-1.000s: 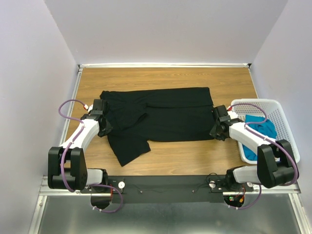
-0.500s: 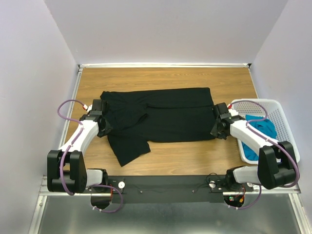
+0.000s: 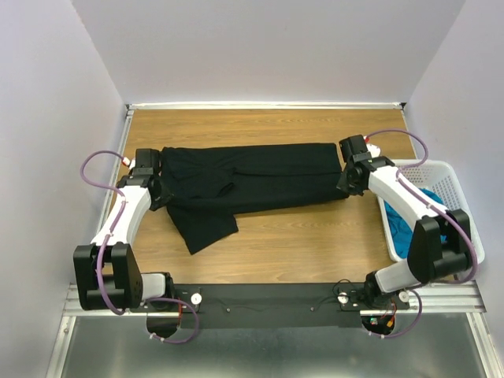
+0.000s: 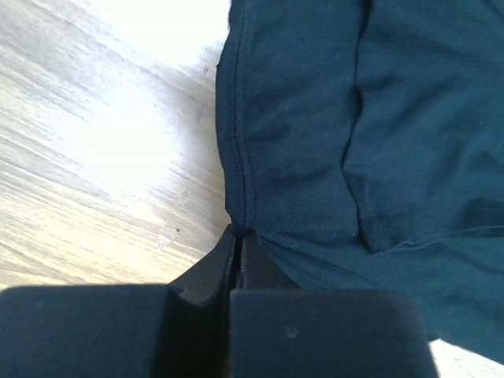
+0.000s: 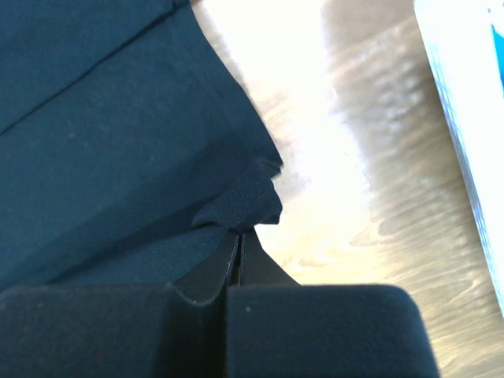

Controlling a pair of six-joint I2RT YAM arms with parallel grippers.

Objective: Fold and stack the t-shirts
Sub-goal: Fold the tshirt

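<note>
A large black t-shirt [image 3: 252,177] lies stretched across the wooden table, with one sleeve [image 3: 203,228] hanging toward the near side. My left gripper [image 3: 160,189] is shut on its left edge; in the left wrist view the hem [image 4: 240,189] runs straight into the pinched jaws of the left gripper [image 4: 239,236]. My right gripper [image 3: 343,183] is shut on the shirt's right edge, and the right wrist view shows a bunched corner [image 5: 244,201] caught at the tips of the right gripper [image 5: 239,235]. A teal-blue t-shirt [image 3: 409,228] lies in the basket at the right.
A white lattice basket [image 3: 445,177] stands at the table's right edge, close beside my right arm. The grey walls enclose the table on three sides. Bare wood [image 3: 315,244] shows in front of the shirt and behind it [image 3: 260,126].
Both grippers have moved toward the far side of the table, carrying the shirt's near edge up and over. The shirt's visible area is now narrower front to back.
</note>
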